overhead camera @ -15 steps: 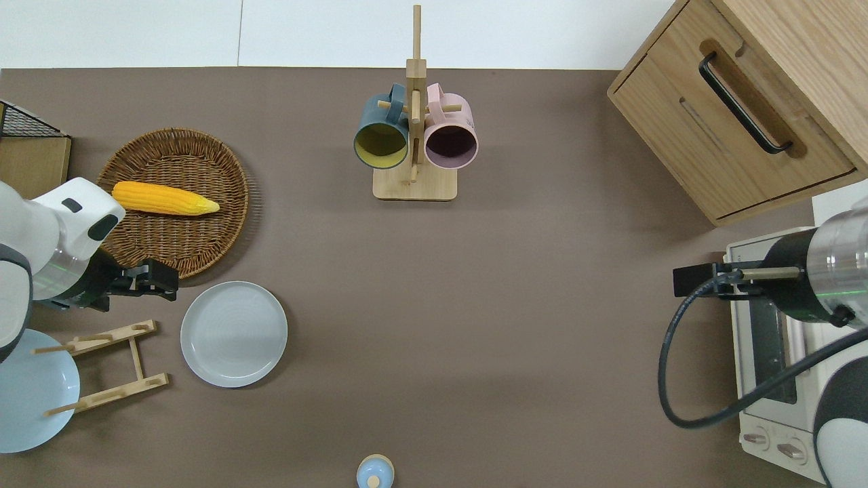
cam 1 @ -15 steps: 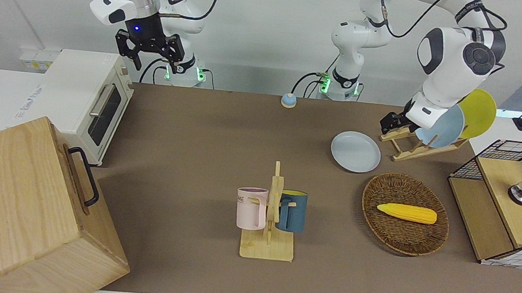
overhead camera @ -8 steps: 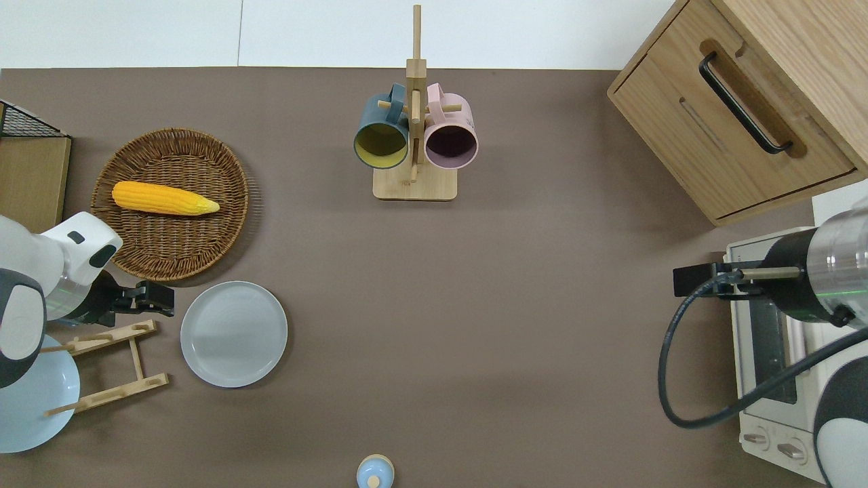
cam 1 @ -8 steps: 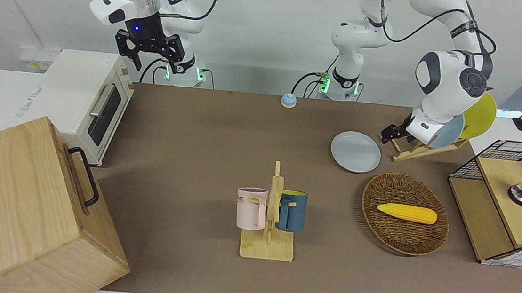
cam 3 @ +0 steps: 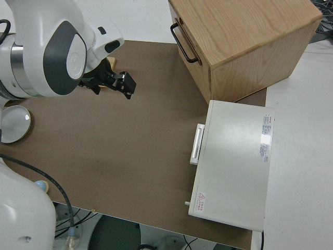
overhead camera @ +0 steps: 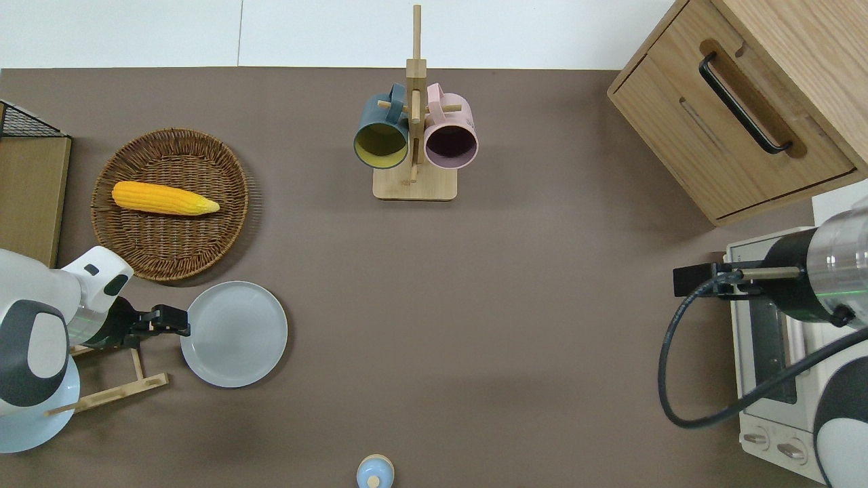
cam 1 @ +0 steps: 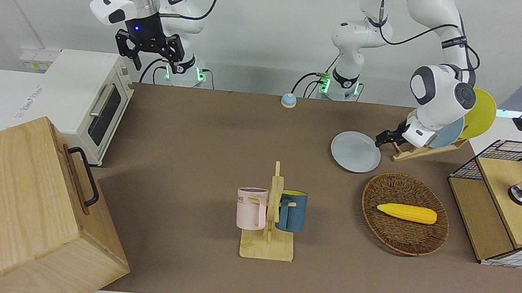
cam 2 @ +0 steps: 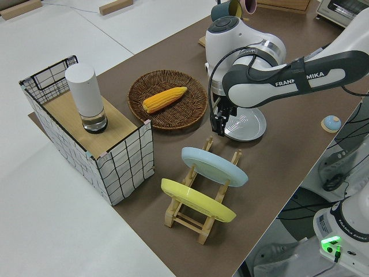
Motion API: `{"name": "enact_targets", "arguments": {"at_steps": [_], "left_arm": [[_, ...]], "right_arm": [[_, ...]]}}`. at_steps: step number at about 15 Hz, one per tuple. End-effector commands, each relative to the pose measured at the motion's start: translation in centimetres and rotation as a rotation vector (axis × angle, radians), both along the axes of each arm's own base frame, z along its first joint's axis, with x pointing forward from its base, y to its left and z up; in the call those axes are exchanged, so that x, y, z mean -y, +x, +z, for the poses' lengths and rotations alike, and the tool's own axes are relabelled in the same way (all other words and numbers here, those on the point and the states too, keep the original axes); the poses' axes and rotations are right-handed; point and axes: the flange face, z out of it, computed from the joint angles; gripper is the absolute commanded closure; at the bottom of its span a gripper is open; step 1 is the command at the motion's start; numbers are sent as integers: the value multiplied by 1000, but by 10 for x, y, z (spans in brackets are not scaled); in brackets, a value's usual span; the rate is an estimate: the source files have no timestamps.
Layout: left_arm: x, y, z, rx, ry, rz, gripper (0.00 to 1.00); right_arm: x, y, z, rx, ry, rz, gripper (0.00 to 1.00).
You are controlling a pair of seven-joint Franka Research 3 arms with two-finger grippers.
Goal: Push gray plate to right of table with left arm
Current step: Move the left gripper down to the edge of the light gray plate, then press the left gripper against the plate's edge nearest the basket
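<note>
The gray plate (cam 1: 355, 151) (overhead camera: 234, 334) (cam 2: 245, 124) lies flat on the brown table (overhead camera: 475, 305), toward the left arm's end. My left gripper (overhead camera: 178, 321) (cam 1: 381, 139) (cam 2: 219, 123) is down low at the plate's rim, on the side toward the left arm's end of the table. It sits between the plate and the wooden dish rack (overhead camera: 108, 369) and is still a little above the rim. My right arm is parked, its gripper (cam 1: 148, 54) open.
The dish rack holds a sky-blue plate (cam 1: 446, 129) and a yellow plate (cam 1: 479, 113). A wicker basket (overhead camera: 203, 251) with corn (overhead camera: 164, 198) lies farther from the robots than the gray plate. A mug rack (overhead camera: 414, 135), wooden cabinet (overhead camera: 732, 108), toaster oven (cam 1: 90, 98) and small blue bell (overhead camera: 374, 472) also stand on the table.
My left gripper has come from over the basket's edge down toward the gray plate's rim. The plate has not moved.
</note>
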Motion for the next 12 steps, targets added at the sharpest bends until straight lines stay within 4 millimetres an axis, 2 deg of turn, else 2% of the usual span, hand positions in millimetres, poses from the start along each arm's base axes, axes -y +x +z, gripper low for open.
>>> {"name": "enact_targets", "arguments": {"at_steps": [1, 4, 6, 12], "left_arm": [[-5, -16, -5, 38, -12, 5, 26], [-2, -24, -9, 46, -7, 7, 23], [2, -36, -15, 68, 3, 16, 23], [4, -36, -16, 76, 6, 16, 34]], "right_arm": [[0, -8, 0, -3, 9, -21, 5], [0, -8, 0, -3, 9, -21, 5], [0, -8, 0, -3, 9, -21, 5], [0, -8, 0, -3, 9, -21, 5]]}}
